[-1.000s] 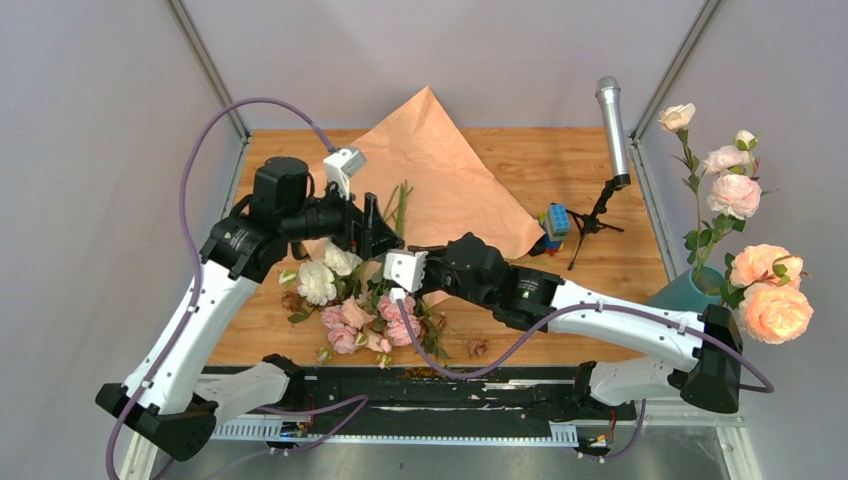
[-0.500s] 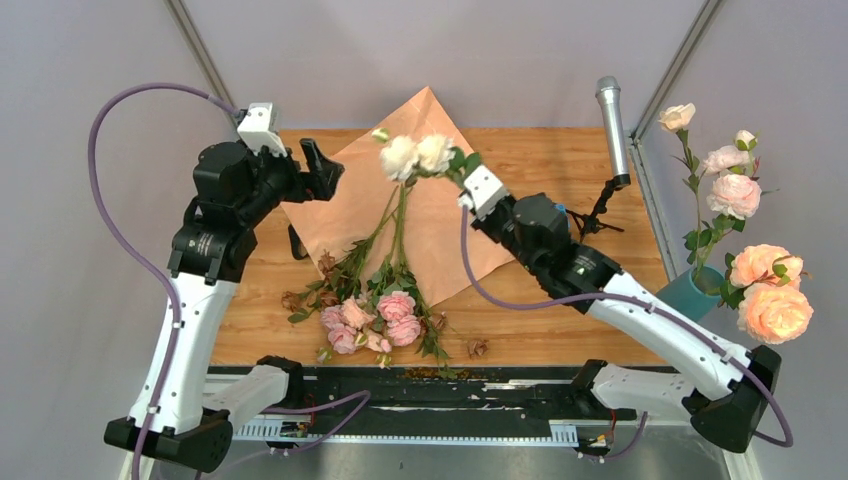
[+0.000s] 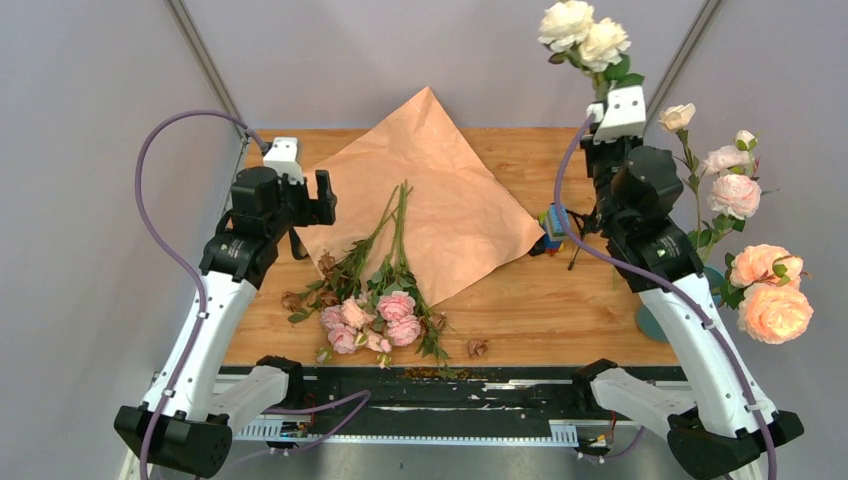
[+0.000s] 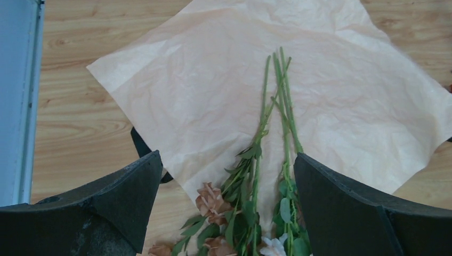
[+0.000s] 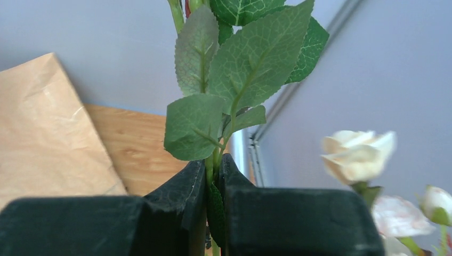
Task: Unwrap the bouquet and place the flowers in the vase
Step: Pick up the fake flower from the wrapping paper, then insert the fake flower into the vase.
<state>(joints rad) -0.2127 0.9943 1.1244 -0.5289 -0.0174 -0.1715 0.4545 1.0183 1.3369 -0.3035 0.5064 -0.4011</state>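
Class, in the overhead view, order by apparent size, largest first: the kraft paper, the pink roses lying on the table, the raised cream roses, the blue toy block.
1. Kraft paper
2-3. Pink roses and cream roses: alike; the cream ones sit nearer the camera, so unranked.
4. Blue toy block

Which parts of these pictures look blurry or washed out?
Top view: the big peach roses at the right edge glow, washed out. Right wrist view: leaves sharp, the cream rose behind them soft. Left wrist view: paper evenly lit, crisp; the near fingers are dark.
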